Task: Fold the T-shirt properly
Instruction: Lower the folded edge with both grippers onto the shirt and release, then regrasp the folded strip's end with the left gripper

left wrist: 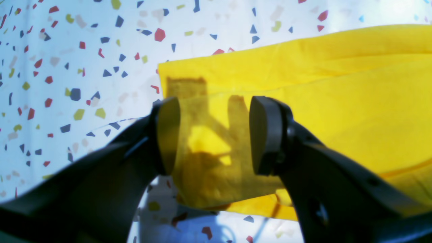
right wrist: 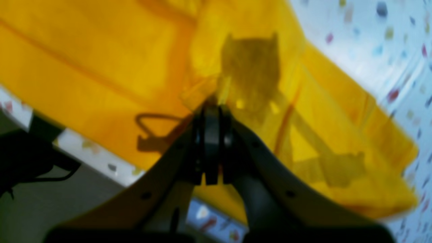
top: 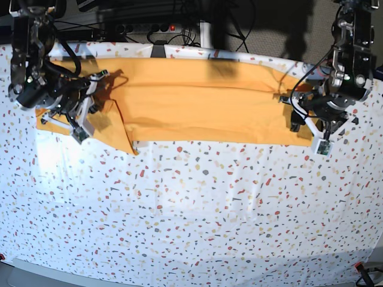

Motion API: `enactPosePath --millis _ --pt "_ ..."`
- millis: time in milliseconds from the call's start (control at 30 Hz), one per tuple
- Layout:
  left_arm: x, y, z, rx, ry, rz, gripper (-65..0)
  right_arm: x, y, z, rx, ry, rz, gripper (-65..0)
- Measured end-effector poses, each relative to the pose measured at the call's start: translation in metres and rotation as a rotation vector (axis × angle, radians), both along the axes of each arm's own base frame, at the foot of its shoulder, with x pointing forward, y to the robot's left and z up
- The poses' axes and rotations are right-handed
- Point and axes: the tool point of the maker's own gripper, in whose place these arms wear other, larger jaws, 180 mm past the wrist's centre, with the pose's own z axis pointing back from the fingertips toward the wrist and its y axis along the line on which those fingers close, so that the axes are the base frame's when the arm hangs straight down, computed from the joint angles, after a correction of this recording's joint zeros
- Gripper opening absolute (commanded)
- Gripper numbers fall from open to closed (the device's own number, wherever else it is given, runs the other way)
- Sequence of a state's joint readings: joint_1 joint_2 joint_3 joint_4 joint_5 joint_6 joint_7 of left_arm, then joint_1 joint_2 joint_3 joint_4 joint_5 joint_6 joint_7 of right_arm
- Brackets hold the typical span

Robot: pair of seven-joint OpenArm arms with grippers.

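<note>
The mustard yellow T-shirt (top: 203, 101) lies as a long band across the far side of the table, with one sleeve spread at the base view's left end. My right gripper (right wrist: 211, 113) is shut, and a small fold of the T-shirt (right wrist: 101, 67) bunches at its tips; in the base view the right gripper (top: 99, 78) sits at that left sleeve area. My left gripper (left wrist: 214, 135) is open, with one finger on each side of the corner of the T-shirt (left wrist: 337, 101) and not touching it. In the base view the left gripper (top: 294, 113) is at the shirt's right end.
A white cloth with coloured specks (top: 191, 209) covers the table under the shirt. The table's far edge (top: 239, 55) runs just behind the shirt, with cables and a power strip (top: 143, 27) beyond it. A dark cable (right wrist: 40, 172) hangs off the table edge.
</note>
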State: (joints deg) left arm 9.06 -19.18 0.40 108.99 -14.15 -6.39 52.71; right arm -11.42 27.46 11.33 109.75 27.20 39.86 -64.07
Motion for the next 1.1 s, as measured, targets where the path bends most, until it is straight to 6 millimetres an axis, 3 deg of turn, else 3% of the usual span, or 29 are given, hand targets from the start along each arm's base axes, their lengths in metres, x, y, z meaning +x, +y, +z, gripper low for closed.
enactPosePath --millis 233,367,600,633,733,800,1033,1100 --pt "0.0 0.0 0.0 0.0 -0.001 0.0 -32.4 -0.031 -0.052 0.015 -0.05 -0.038 -0.153 -65.0" --pt "0.0 0.0 0.0 0.0 -0.001 0.0 -32.4 -0.029 -0.073 0.026 -0.068 -0.08 -0.214 -65.0" --pt "0.0 0.0 0.0 0.0 0.0 0.0 -32.4 -0.025 -0.059 0.031 0.024 -0.096 -0.201 -65.0" --pt "0.0 0.0 0.0 0.0 0.0 0.0 -32.4 -0.025 -0.057 0.031 0.036 -0.097 -0.199 -62.0" --pt "0.001 0.0 0.001 -0.002 -0.01 -0.001 -32.4 -0.024 -0.052 0.032 0.067 -0.099 -0.193 -41.4" --pt "0.004 -0.001 0.005 -0.008 -0.035 -0.002 -32.4 -0.026 -0.05 0.032 0.08 -0.088 -0.191 -36.0" --pt "0.014 0.025 0.014 0.2 -0.115 0.008 -32.4 -0.026 -0.049 0.032 0.082 -0.086 -0.19 -35.9" --pt "0.013 0.03 0.013 0.232 -0.103 0.015 -32.4 -0.02 -0.038 0.039 0.152 -0.124 -0.175 -35.9"
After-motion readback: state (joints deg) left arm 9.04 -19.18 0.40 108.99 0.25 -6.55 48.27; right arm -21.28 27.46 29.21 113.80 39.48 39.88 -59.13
